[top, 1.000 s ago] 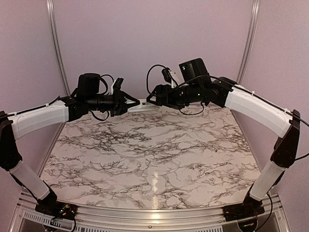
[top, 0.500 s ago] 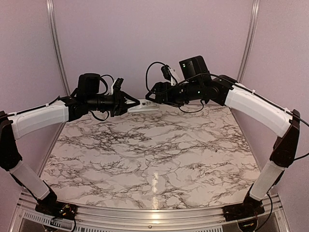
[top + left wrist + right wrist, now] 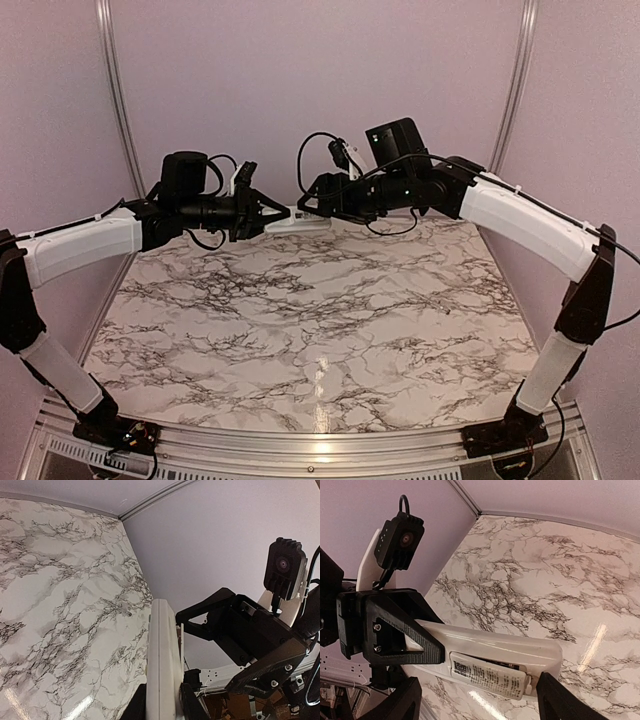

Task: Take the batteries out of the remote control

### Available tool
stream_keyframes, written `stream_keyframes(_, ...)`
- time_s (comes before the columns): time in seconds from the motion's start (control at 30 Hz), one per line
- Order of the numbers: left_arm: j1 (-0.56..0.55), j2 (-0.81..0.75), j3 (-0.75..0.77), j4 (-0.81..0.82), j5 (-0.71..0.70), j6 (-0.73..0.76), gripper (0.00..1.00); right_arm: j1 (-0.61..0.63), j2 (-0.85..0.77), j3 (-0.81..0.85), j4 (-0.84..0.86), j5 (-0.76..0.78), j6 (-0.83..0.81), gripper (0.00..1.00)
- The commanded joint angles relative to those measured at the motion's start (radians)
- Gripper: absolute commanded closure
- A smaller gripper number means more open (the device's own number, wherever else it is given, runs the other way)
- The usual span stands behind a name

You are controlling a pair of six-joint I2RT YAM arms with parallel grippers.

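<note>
My left gripper (image 3: 272, 212) is shut on one end of the white remote control (image 3: 297, 219) and holds it level in the air above the far edge of the table. In the left wrist view the remote control (image 3: 162, 660) stands edge-on between the jaws of the left gripper (image 3: 162, 684). My right gripper (image 3: 477, 680) is open, one finger toward each end of the remote control (image 3: 500, 642). Its printed battery cover (image 3: 487, 676) sits slightly raised. A dark sliver of the batteries (image 3: 500, 664) shows under it; the rest is hidden.
The marble table (image 3: 320, 310) lies below both arms. Purple walls close in the back and both sides, with aluminium posts (image 3: 115, 90) at the corners. The right arm's fingers (image 3: 210, 605) sit close beside the remote in the left wrist view.
The right gripper has shifted a little to the left, further over the free end of the remote. The left gripper and remote have stayed still.
</note>
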Motion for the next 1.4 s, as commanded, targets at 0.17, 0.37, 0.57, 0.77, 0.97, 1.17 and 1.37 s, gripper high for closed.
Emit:
stream_keyframes(0.17,-0.001,-0.001,0.026,0.042,0.023,0.007,1.0,0.009,0.025,0.047,0.019,-0.057,0.014,0.23)
stream_keyframes(0.37,0.001,0.004,0.02,0.02,-0.003,0.022,1.0,0.012,0.023,0.05,0.034,-0.082,0.024,0.24)
stream_keyframes(0.57,0.01,0.021,0.027,-0.021,-0.03,0.055,1.0,0.012,0.023,0.062,0.038,-0.096,0.029,0.24)
stream_keyframes(0.77,0.015,0.037,0.028,-0.055,-0.047,0.084,1.0,0.013,0.022,0.05,0.056,-0.124,0.035,0.24)
stream_keyframes(0.97,0.022,0.05,0.032,-0.058,-0.055,0.095,1.0,0.015,0.024,0.035,0.072,-0.137,0.043,0.24)
stream_keyframes(1.17,0.032,0.068,0.041,-0.054,-0.066,0.1,1.0,0.015,0.034,0.035,0.071,-0.152,0.049,0.24)
stream_keyframes(1.37,0.041,0.089,0.062,-0.055,-0.07,0.111,1.0,0.015,0.045,0.041,0.073,-0.164,0.05,0.24)
